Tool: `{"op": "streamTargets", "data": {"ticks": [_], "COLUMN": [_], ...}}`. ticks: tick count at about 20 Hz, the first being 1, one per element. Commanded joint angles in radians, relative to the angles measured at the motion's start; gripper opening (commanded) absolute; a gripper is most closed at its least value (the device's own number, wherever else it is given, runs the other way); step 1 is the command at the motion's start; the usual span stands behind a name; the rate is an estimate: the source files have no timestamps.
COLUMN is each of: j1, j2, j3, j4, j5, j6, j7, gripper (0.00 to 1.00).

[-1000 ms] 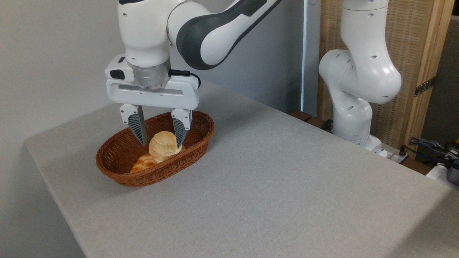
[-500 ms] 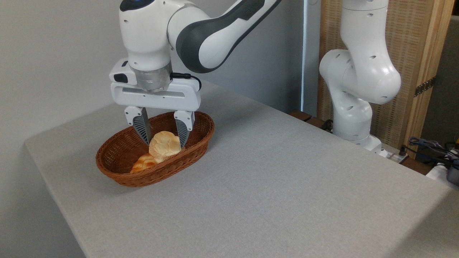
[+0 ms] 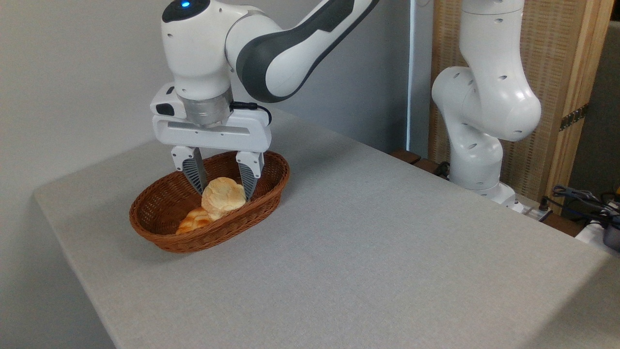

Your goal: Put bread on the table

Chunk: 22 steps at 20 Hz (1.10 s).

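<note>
While the bread (image 3: 223,197) sits inside the wicker basket (image 3: 169,237) on the table (image 3: 387,252), gripper (image 3: 224,186) fingers straddle it, contact unclear.

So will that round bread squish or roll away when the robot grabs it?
The bread looks puffy and lumpy, so it would probably dent a little under the end effector. Being round, it might roll if dropped, though the basket wall would likely stop it. It seems light.

Darker bread (image 3: 193,221) half behind basket rim (image 3: 213,237)
</note>
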Motion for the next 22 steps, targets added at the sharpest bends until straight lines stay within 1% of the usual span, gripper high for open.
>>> {"op": "streamTargets", "data": {"ticks": [1, 3, 4, 5, 6, 7, 8, 9, 18, 22], "j1": [-0.017, -0.017, -0.017, -0.017, -0.017, -0.017, -0.017, -0.017, -0.017, -0.019], "j2": [-0.008, -0.006, -0.006, -0.006, -0.006, -0.005, -0.005, -0.006, -0.006, -0.021], "j3": [0.007, 0.007, 0.007, 0.007, 0.007, 0.007, 0.007, 0.007, 0.008, 0.007], "j4": [-0.017, -0.017, -0.017, -0.017, -0.017, -0.017, -0.017, -0.017, -0.016, -0.01], "j5": [-0.004, -0.001, 0.007, 0.03, 0.036, 0.039, 0.039, 0.039, 0.039, 0.039], "j6": [0.028, 0.029, 0.038, 0.048, 0.051, 0.055, 0.057, 0.057, 0.06, 0.057], "j7": [-0.002, 0.0, 0.006, 0.007, 0.006, 0.007, 0.007, 0.007, 0.007, 0.006], "gripper": [1.0, 1.0, 0.93, 0.86, 0.81, 0.71, 0.63, 0.61, 0.6, 0.6]}}
